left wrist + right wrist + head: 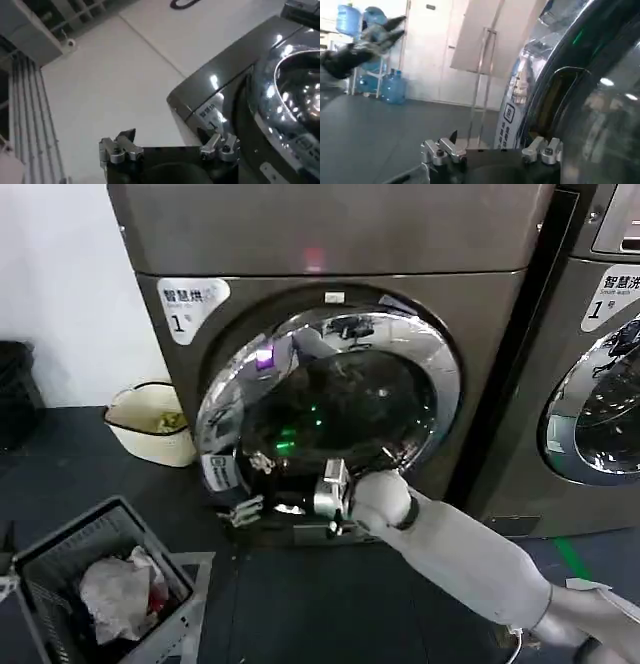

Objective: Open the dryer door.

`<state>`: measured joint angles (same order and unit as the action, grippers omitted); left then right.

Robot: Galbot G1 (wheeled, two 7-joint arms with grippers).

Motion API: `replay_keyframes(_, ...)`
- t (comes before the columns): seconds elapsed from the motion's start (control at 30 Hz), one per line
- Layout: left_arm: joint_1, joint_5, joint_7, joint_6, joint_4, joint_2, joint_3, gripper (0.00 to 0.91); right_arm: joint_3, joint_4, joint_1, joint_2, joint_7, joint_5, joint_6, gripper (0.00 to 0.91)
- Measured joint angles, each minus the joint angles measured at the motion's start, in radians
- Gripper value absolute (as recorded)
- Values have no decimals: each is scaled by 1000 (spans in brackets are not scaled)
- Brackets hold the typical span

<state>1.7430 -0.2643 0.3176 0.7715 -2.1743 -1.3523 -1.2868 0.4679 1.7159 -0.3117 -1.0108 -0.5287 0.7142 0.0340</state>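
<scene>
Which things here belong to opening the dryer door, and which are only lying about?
For the job:
dryer door
right gripper, at the door's lower edge
left gripper, open, up beside the dryer

Lying about:
laundry basket
pale bucket
second machine

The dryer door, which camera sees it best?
The head view: the whole round dryer door shows, with the right end effector at its lower edge. The left wrist view catches part of its shiny rim; the right wrist view sees a close slice of its edge.
</scene>
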Motion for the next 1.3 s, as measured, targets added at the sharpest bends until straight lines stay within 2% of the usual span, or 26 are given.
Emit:
replay_keyframes(0.33,-116,48,16,-121,36,100,90,907,-24,105,-42,76,-69,9,3,907)
replay_keyframes(0.63,-237,89,-12,-181,92,227,187,907,-64,212,-98,159,-142,30,3,907)
replay_keyframes(1.03,-370,142,-25,-196,182,363,365,907,-144,301,-178,268,-265,50,-11,907)
replay_keyframes(1.3,-461,182,-6,-161,231,462,531,907,-218,312,-243,328,-366,71,-31,907)
